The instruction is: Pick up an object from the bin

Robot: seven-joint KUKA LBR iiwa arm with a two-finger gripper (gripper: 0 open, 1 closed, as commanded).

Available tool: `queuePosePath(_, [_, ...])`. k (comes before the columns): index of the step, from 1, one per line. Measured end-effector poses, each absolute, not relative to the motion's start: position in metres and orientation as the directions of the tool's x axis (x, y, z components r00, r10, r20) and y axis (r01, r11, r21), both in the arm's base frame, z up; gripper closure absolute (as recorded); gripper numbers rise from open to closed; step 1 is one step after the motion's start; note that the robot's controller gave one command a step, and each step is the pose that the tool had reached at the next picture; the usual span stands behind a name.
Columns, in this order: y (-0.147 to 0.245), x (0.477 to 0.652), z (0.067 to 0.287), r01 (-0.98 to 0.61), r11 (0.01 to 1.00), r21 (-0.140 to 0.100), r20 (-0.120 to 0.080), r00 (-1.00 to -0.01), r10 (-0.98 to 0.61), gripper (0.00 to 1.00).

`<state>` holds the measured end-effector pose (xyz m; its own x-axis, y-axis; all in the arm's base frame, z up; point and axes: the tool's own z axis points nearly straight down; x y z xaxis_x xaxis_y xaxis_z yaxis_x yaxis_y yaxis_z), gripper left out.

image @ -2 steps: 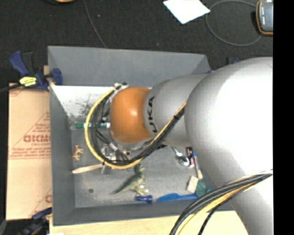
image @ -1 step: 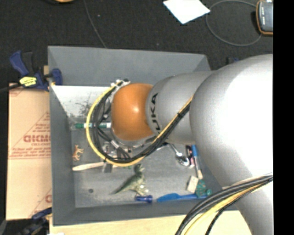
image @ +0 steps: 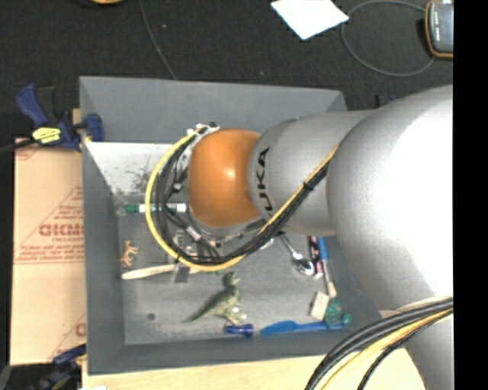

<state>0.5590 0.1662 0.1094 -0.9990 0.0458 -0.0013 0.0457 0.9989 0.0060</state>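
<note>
tool (image: 183, 260): up-left of green toy dinosaur (image: 219, 303), over wooden stick (image: 149, 273) end; open or closed, cannot tell
wooden stick: likely light, stiff; grip mid-length

A green toy dinosaur (image: 219, 303) lay flat, a blue pen (image: 293, 328) just beside it at lower right. A pale wooden stick (image: 149, 273) lay left of it. White paper (image: 309, 15) lay on the dark floor (image: 191, 38).

Bright, even light from above. Far wall of grey metal bin (image: 229, 107) pale, floor dimmer beneath the arm. Soft sheen on rounded orange wrist cover (image: 217, 179). Broad white glare on silver arm casing (image: 396, 175). Surroundings dark.
</note>
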Motion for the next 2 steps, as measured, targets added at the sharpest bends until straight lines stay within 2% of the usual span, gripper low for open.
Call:
queuePosePath(1, [0.166,0.560,0.127,0.048,0.999,0.008,-0.006,-0.999,0.048,1.00])
queuePosePath(2, [0.166,0.559,0.151,0.049,0.999,0.007,-0.001,-0.999,0.049,1.00])
